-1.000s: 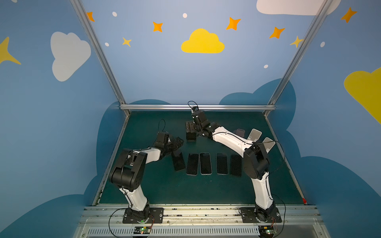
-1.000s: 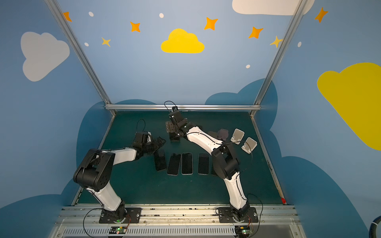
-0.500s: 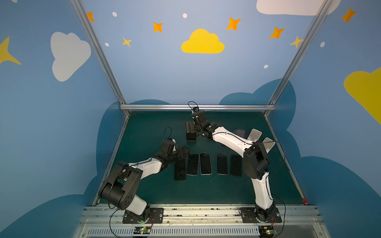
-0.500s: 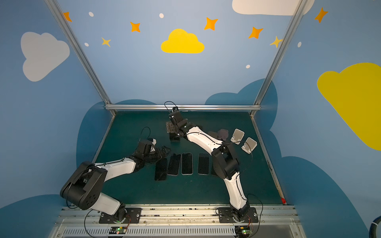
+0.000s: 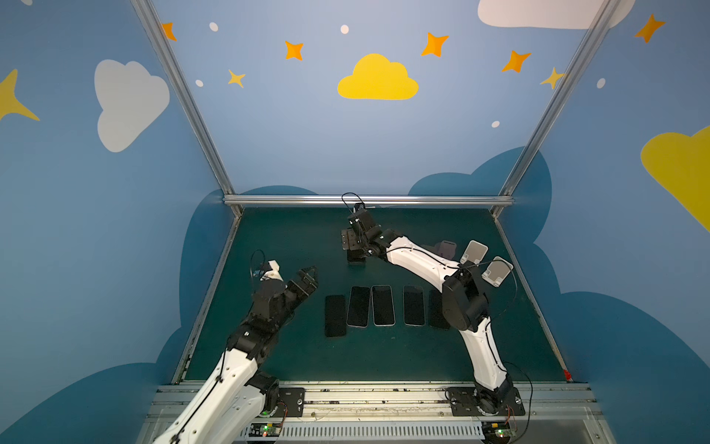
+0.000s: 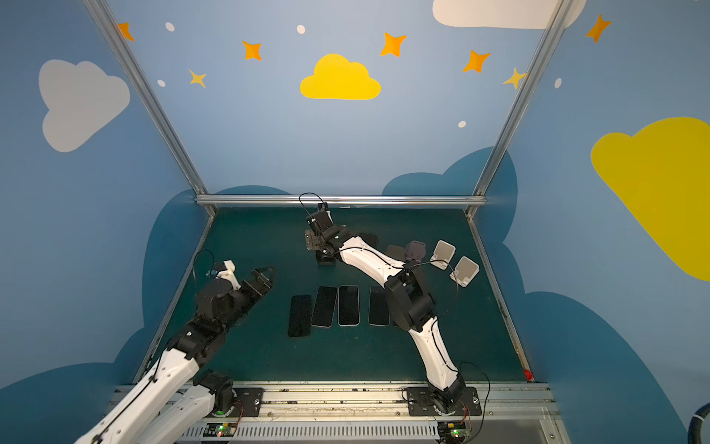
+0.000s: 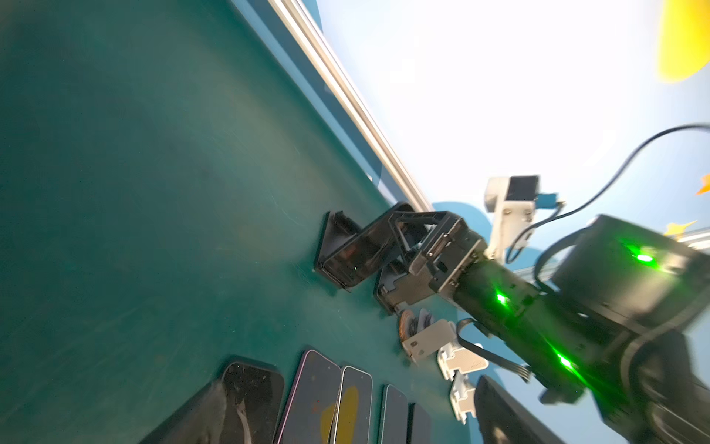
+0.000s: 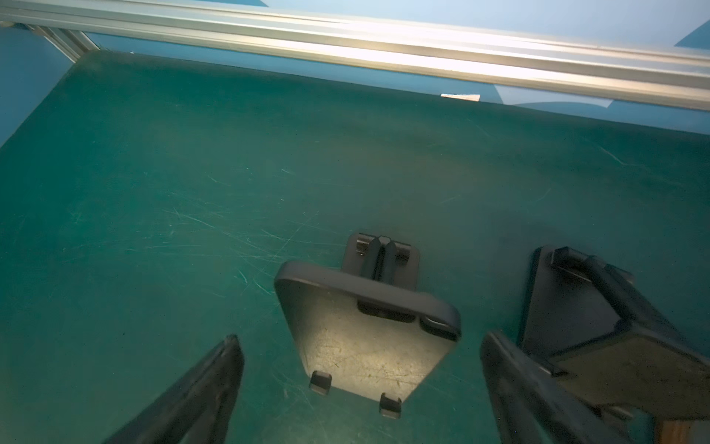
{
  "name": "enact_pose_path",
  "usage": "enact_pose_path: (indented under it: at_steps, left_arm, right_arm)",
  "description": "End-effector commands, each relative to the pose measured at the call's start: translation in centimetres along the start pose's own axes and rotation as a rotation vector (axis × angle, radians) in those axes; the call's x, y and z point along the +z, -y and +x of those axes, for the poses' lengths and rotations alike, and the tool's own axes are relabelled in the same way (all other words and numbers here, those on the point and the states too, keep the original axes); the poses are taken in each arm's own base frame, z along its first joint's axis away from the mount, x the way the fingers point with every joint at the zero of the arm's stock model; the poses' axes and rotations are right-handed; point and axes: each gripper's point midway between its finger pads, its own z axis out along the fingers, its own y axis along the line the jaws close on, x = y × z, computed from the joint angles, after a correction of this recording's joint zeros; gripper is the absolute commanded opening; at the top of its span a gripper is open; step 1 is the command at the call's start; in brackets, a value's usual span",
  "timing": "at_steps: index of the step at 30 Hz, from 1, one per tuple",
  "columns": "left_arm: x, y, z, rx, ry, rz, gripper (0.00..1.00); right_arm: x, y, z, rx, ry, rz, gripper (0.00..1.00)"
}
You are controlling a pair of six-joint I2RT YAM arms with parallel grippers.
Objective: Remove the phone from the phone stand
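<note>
Right claw [image 8: 359,342] wide and empty, straddling the phone [image 8: 345,330] on its stand [image 8: 380,253]!
Over the surface [image 5: 480,357] the left claw [image 5: 309,275], also spread wide and empty, hangs well apart, so the right arm is nearer. Five spare phones [image 5: 382,311] lie flat in a row toward the front. The phone leans straight ahead of the right claw, between its fingers [image 8: 199,392], long axis running upslope from two hooks [image 8: 319,381] toward the back rail [image 8: 384,50]. Tight spot: a second stand [image 8: 576,307] sits just beside one finger; the other side looks open, so lifting upslope seems the way out.
</note>
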Motion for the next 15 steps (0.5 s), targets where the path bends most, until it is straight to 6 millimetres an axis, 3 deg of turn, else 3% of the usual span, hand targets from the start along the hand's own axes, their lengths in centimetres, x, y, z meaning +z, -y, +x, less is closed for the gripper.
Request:
enact_pose_path:
  at_steps: [1, 5, 15]
  left_arm:
    - [-1.3, -3.8, 0.4, -0.054, 0.058, -0.087, 1.00]
    - [-2.3, -5.0, 0.1, -0.085, 0.102, -0.090, 1.00]
    - [-0.9, -5.8, 2.5, -0.153, 0.004, -0.083, 1.00]
  right_arm:
    - [0.4, -0.3, 0.2, 0.022, -0.004, 0.024, 0.97]
    - [1.0, 0.0, 0.7, 0.046, -0.011, 0.042, 0.97]
    - [2.4, 0.9, 2.1, 0.083, -0.039, 0.102, 0.96]
